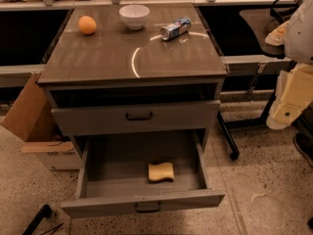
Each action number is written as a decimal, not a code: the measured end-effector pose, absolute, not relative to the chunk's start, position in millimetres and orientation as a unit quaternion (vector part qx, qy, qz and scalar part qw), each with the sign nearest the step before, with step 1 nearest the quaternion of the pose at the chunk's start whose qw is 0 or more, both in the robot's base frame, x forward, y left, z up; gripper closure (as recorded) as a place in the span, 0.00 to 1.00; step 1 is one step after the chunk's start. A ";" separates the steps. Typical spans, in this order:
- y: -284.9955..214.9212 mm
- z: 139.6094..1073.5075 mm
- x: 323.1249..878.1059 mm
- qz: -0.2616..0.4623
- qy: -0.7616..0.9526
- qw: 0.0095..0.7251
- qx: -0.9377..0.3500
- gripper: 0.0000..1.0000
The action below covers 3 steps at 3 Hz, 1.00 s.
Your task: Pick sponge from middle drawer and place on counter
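Observation:
The pale-yellow sponge (161, 172) lies flat on the floor of the middle drawer (115, 168), right of centre and near the front. The drawer is pulled fully out, its dark handle facing me. Above it the glossy grey-brown counter (102, 55) tops the cabinet. My arm hangs at the right edge of the view, and my gripper (286, 109) is at its lower end, well right of the cabinet, about level with the upper drawer front. It is far from the sponge and touches nothing.
On the counter's far side sit an orange fruit (87, 24), a white bowl (134, 16) and a can lying on its side (175, 28). The upper drawer front (137, 116) sticks out a little. A cardboard box (32, 124) stands left; dark furniture legs (229, 138) stand right.

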<state>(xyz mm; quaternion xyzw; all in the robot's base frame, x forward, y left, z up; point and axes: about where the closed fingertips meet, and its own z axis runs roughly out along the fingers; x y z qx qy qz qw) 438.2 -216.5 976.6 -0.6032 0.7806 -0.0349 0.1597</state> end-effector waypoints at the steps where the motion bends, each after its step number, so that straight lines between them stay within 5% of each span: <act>1: -216.5 976.6 438.2 -0.035 0.781 0.160 -0.603 0.00; 3: -197.0 945.7 437.1 0.003 0.778 0.173 -0.604 0.00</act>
